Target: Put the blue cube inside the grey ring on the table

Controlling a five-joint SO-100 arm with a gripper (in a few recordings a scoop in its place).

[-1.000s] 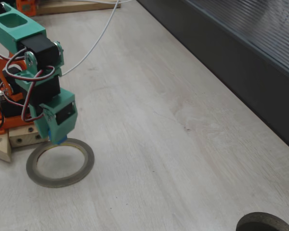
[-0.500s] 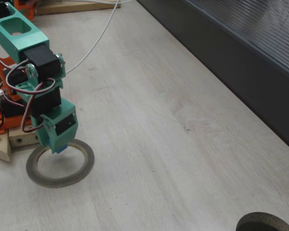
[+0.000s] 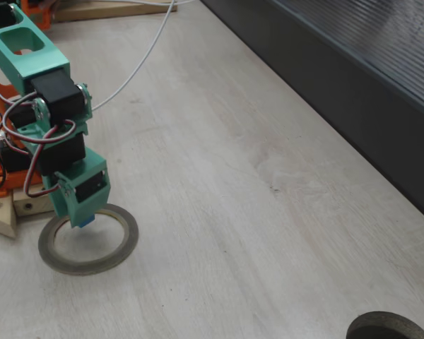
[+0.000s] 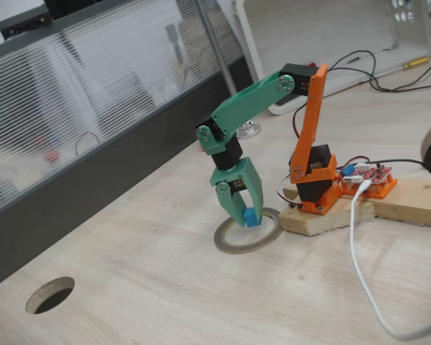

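Pale wood-grain table (image 3: pixel 268 212): green two-finger gripper (image 4: pixel 247 218) clenching small blue cube (image 4: pixel 251 217) just inside flat grey ring's (image 4: pixel 230 246) 12 o'clock rim; no shift inward needed before release.

I saw my teal and orange arm folded forward from its base, the wrist bent so the gripper (image 4: pixel 246 215) pointed almost straight down. Its two teal fingers (image 3: pixel 76 209) were closed around the blue cube (image 4: pixel 251 217), pinched between their tips.
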